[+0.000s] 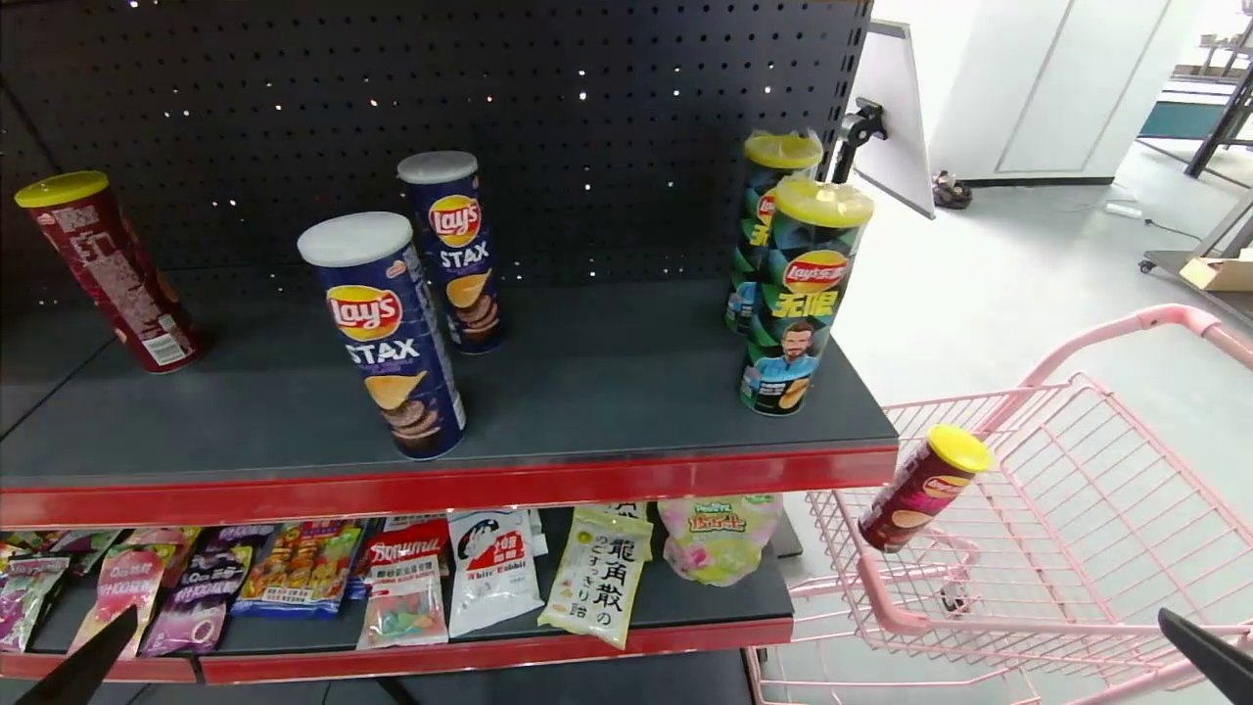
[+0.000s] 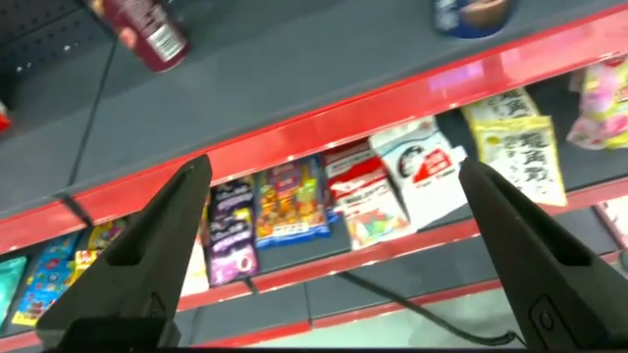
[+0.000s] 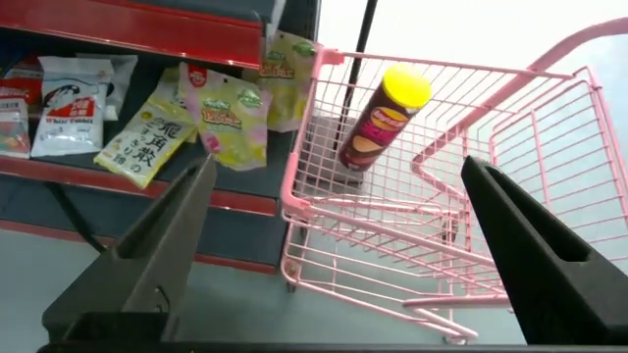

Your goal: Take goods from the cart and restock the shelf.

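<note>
Head view: the pink cart stands just beside the right end of the shelving. One maroon can with a yellow lid is in it, tilted with the lid uppermost and leaning on the cart wall nearest the shelves. On the upper shelf a red can with a yellow lid stands at the far left. A front blue can stands near the red front edge, and a rear blue can is close behind it toward the pegboard. Two green cans with yellow lids stand at the right end, one behind the other. The lower shelf carries a row of snack bags standing and leaning back.

Right wrist view has the maroon can propped in a corner of the cart. The right jaws are spread wide apart, short of the cart's basket, and hold nothing.

Left wrist view shows the left jaws also wide apart and empty. They sit in front of the lower shelf, facing the snack bags, with the upper shelf beyond
</note>
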You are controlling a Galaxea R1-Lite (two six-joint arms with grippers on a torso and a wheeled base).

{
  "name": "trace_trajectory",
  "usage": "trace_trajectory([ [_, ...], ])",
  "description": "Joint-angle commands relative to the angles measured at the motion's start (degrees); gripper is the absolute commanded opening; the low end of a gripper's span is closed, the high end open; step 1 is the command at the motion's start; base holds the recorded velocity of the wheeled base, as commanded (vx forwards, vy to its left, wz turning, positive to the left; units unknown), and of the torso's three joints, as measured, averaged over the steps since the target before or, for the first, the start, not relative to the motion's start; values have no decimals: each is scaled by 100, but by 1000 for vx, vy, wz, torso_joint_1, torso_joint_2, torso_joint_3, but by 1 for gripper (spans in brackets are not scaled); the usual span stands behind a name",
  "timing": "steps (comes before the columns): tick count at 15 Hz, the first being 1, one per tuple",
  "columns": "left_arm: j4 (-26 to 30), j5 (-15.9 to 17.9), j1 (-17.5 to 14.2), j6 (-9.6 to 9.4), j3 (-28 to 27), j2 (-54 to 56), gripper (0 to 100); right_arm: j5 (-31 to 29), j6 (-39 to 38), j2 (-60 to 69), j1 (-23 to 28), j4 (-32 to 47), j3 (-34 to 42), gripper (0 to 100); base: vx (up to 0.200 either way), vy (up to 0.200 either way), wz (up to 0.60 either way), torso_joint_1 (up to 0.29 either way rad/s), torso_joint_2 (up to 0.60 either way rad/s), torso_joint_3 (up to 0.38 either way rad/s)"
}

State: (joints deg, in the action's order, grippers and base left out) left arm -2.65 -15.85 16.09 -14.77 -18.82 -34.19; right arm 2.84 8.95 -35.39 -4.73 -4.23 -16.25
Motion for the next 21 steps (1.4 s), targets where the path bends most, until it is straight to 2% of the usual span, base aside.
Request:
trace_trajectory([
  [1,1,-6,-1,-8,1,-35,100,6,2,-12,-2,1,-1,100,0,0,0,0,0,0],
  [4,1,-6,-1,-52,10,-35,100,-3,72,-12,-2,1,34,100,0,0,0,0,0,0],
  [13,-8,-6,-1,-131,-7,18,100,6,72,6,7,-8,78,100,0,0,-600,0,4,3],
  [17,10,47,17,-166,10,150,100,-29,72,15,16,-8,78,100,0,0,0,0,0,0],
  [21,27,319,17,-219,10,361,100,-38,72,15,25,-8,87,100,0,0,0,-56,139,89],
])
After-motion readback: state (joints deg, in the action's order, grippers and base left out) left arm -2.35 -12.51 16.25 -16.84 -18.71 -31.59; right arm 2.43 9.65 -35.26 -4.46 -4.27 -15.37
